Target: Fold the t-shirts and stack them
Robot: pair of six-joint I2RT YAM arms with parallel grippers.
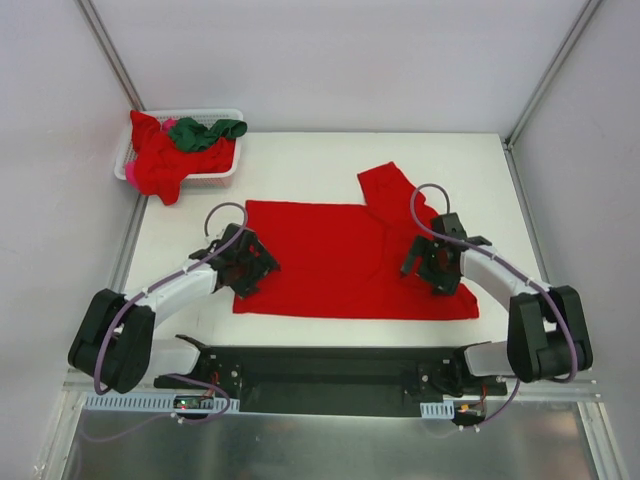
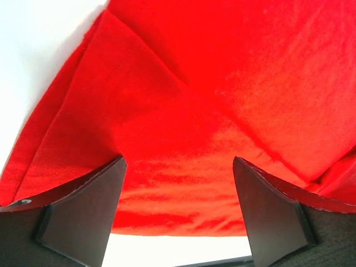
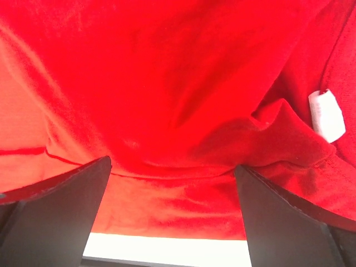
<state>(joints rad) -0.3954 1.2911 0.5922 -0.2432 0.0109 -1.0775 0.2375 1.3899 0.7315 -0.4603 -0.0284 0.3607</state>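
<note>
A large red t-shirt [image 1: 340, 255] lies spread flat on the white table, one sleeve sticking out at the back right. My left gripper [image 1: 247, 268] is open over the shirt's left edge; in the left wrist view [image 2: 179, 194] red cloth with a folded flap [image 2: 111, 100] lies between the spread fingers. My right gripper [image 1: 432, 268] is open over the shirt's right part near the collar; the right wrist view [image 3: 172, 194] shows red cloth and a white neck label [image 3: 326, 115]. More red shirts [image 1: 158, 160] and a dark green one [image 1: 208, 131] lie in the basket.
A white lattice basket [image 1: 225, 170] stands at the table's back left corner, with red cloth hanging over its front rim. Grey walls enclose the table on three sides. The arms' black base rail [image 1: 320, 365] runs along the near edge.
</note>
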